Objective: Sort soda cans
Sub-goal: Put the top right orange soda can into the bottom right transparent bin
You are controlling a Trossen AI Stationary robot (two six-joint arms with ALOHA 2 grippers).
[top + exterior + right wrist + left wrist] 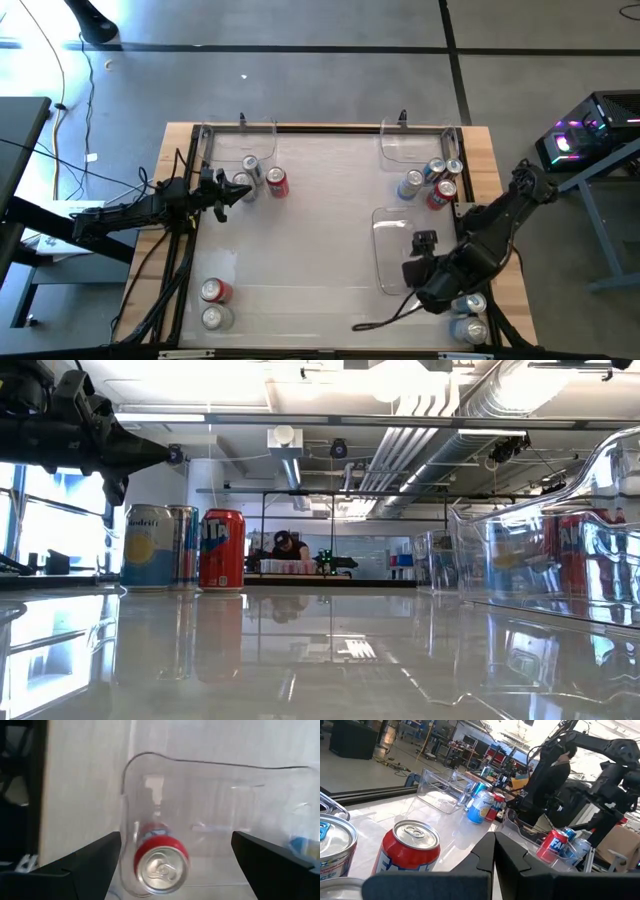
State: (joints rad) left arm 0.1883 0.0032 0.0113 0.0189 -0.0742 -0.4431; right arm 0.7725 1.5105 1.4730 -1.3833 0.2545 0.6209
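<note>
Right gripper hangs over the clear rectangular plastic bin at the table's right-centre, fingers spread wide, empty. In its wrist view a red metal can with a silver top stands against a clear bin wall, seemingly inside. Left gripper, fingers together and empty, points at the red soda can near the far-left bin.

Robotics lab: exposed ceiling ducts, concrete floor, lit computer tower, cluttered workbenches.

Upright soda cans, perhaps four clusters
</note>
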